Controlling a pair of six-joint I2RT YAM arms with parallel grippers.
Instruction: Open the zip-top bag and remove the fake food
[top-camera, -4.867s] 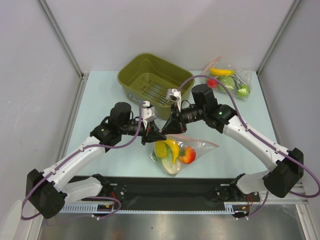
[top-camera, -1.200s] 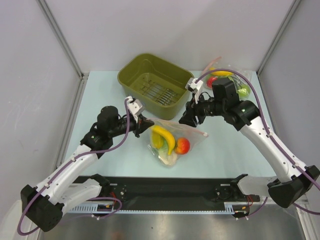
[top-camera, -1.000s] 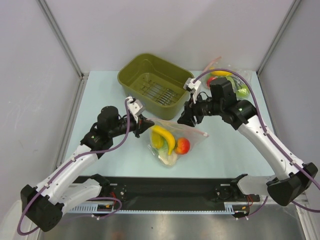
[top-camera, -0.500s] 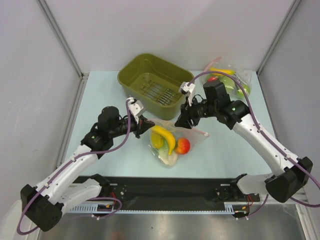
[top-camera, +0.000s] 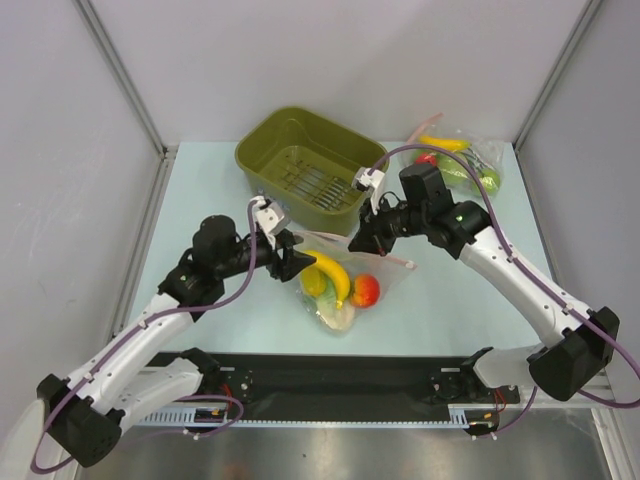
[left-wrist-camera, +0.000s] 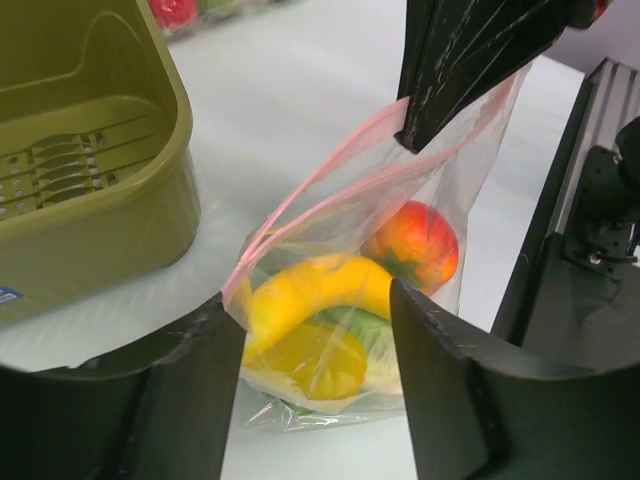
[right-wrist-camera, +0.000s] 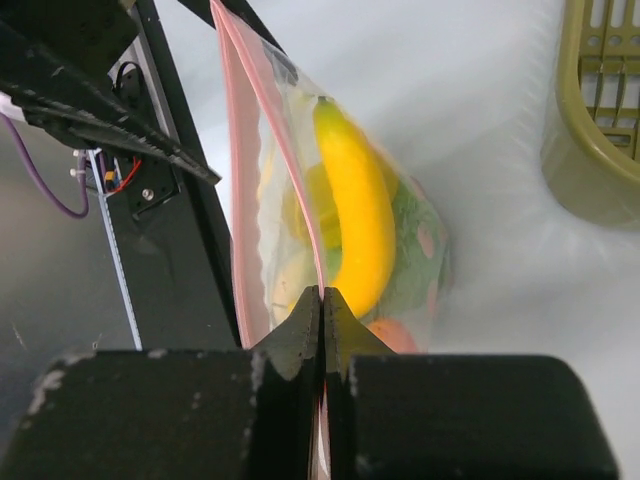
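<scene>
Right pincer on zip-top bag beside basket

"What is the crinkly clear zip-top bag made of?"

"Thin glossy plastic film, creased all over. The pink zip strip along its mouth is smoother and thicker."

"And the toys inside?"

"The yellow toy banana is smooth, shiny plastic. The red round fruit is just as glossy. The pale green leafy piece looks duller through the film."

"The olive-green slotted basket at 12 o'clock?"

"Hard moulded plastic with a satin finish. The pale blue tabletop is smooth and matt."

"The left gripper?"

"Its fingers are matt black, faintly grainy. The second clear bag at 1 o'clock is glossy film too."
</scene>
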